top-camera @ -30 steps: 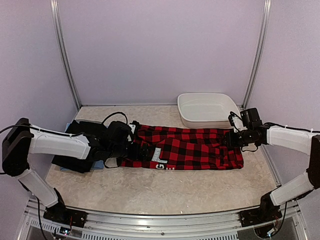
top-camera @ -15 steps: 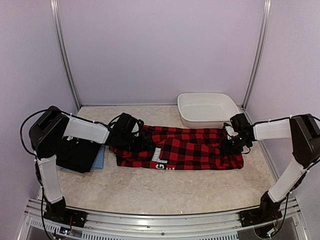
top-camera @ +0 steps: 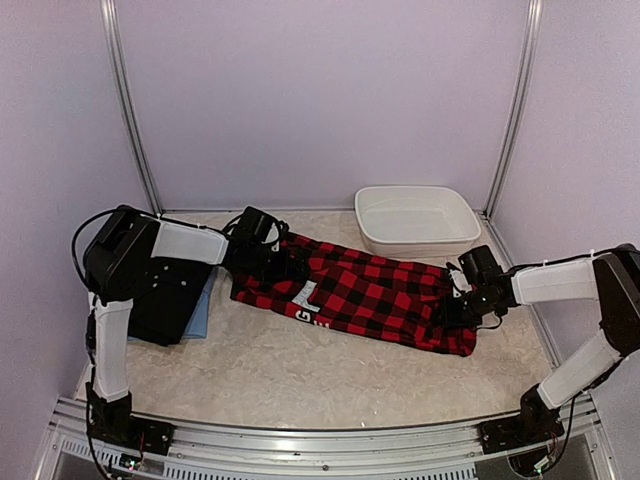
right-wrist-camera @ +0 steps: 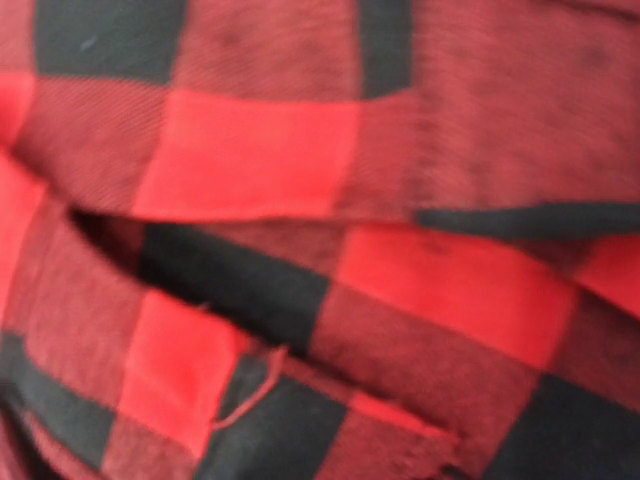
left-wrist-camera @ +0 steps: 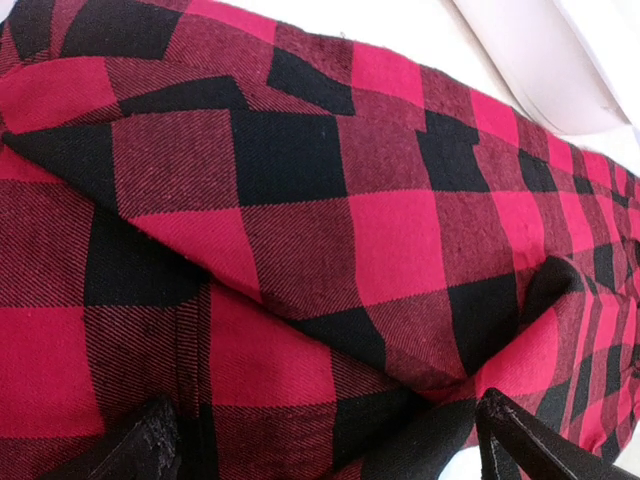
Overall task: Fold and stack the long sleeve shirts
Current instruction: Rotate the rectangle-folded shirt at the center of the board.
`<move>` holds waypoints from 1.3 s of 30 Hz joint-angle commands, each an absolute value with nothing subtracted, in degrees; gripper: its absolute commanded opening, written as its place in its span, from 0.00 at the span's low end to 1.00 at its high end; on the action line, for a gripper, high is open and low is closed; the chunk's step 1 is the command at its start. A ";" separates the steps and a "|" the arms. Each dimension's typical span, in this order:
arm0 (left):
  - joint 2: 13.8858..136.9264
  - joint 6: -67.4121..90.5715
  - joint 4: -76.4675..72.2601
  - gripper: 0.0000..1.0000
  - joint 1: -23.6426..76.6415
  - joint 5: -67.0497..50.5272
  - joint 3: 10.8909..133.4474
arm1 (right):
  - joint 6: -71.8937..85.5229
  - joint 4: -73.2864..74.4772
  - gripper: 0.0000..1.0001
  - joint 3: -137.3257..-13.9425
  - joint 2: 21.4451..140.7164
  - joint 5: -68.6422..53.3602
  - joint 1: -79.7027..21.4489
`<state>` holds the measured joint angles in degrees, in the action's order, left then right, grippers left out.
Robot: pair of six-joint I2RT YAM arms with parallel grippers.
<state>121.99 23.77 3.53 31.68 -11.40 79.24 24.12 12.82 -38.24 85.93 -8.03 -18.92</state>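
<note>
The flannel [top-camera: 365, 295] lies across the middle of the table [top-camera: 300, 385], flattened into a long band. Its long axis runs from far left to near right, tilted, with the white label showing towards the left end. That axis is what matters here, because one gripper sits at each end of it.

The left gripper [top-camera: 272, 262] is on the far-left end. In its wrist view the jaws stand wide, and one finger [left-wrist-camera: 150, 445] shows at the bottom edge with checked cloth spanning the gap to the other, so it straddles the cloth without pinching it. The right gripper [top-camera: 460, 305] presses onto the near-right end. Its wrist view shows only blurred folds of cloth and no fingers, so I cannot tell whether it has a hold.

Each arm is nearest its own end; neither is near the middle. Any fold probably has to bring one end along the axis towards the other — leftwards for the right arm.

The dark pile [top-camera: 165, 300] with a blue shirt [top-camera: 205, 310] under it sits left of the flannel, just beside its left end. The basin [top-camera: 400, 243] stands beyond the right half, apart from the cloth.
</note>
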 commanded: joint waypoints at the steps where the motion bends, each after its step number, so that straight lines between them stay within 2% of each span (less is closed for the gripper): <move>1: 126.26 21.01 8.37 0.99 29.86 -11.02 84.27 | 30.66 17.17 0.33 -34.54 84.21 -9.05 -25.98; 6: 131.54 19.14 11.35 0.99 28.86 -8.64 93.97 | 38.79 14.87 0.33 -33.49 82.82 -7.52 -36.85; 12: 128.00 19.68 4.30 0.99 26.53 -4.41 94.25 | 39.79 14.74 0.36 -39.33 86.96 -0.89 -53.17; 15: 124.28 19.65 -0.25 0.99 25.29 -2.86 91.93 | 36.72 15.66 0.38 -43.61 88.80 -0.44 -56.77; 22: 112.91 19.73 -13.42 0.99 24.83 -6.83 77.64 | 29.74 13.88 0.48 -45.04 83.58 1.01 -57.08; 29: 107.20 22.19 -9.51 0.97 31.14 -8.48 69.90 | 25.43 20.32 0.53 -47.50 78.95 6.32 -53.44; 34: 106.68 24.65 -7.80 0.98 33.82 -10.56 66.41 | 22.38 24.32 0.53 -47.79 79.98 6.70 -47.80; 39: 112.57 24.52 -5.23 0.98 35.09 -12.35 70.24 | 19.82 24.22 0.52 -46.32 82.39 6.37 -46.34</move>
